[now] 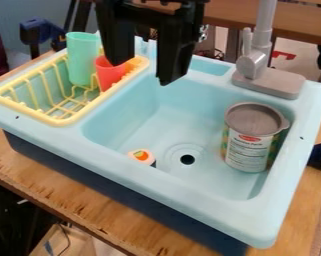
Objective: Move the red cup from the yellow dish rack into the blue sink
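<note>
The black gripper (146, 67) hangs over the back left part of the sink, its two fingers spread apart with nothing between them. Behind its left finger, a red cup (109, 73) leans in the yellow dish rack (69, 120) beside a tall green cup (82, 59). A can with a grey lid (249, 137) stands upright at the right side of the basin. Near the basin's front left wall is a small item with a white and orange top (142, 156), its lower part partly hidden by the sink's edge.
The light blue sink (196, 182) rests on a wooden table (76, 200). A grey faucet (255, 65) rises from its back right edge, and a dark drain hole (187, 159) lies in the basin floor. A dark blue clamp (39, 31) is at the back left.
</note>
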You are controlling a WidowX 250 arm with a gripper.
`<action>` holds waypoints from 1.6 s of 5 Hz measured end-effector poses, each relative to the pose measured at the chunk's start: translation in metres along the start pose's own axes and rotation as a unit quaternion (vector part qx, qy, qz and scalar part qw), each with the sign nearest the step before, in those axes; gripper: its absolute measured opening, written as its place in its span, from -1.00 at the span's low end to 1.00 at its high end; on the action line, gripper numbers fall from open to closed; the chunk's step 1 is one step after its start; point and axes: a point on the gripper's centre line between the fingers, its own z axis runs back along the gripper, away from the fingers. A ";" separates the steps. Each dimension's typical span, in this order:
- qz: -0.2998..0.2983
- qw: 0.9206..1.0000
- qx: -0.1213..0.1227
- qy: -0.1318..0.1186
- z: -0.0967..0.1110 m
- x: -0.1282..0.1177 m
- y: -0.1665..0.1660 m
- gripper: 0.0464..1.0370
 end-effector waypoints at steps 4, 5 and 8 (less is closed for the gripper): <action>-0.001 0.999 0.009 -0.041 -0.001 0.048 0.068 0.93; -0.007 0.999 0.008 -0.042 -0.014 0.060 0.087 0.93; -0.007 0.999 -0.012 -0.051 -0.041 0.082 0.100 0.93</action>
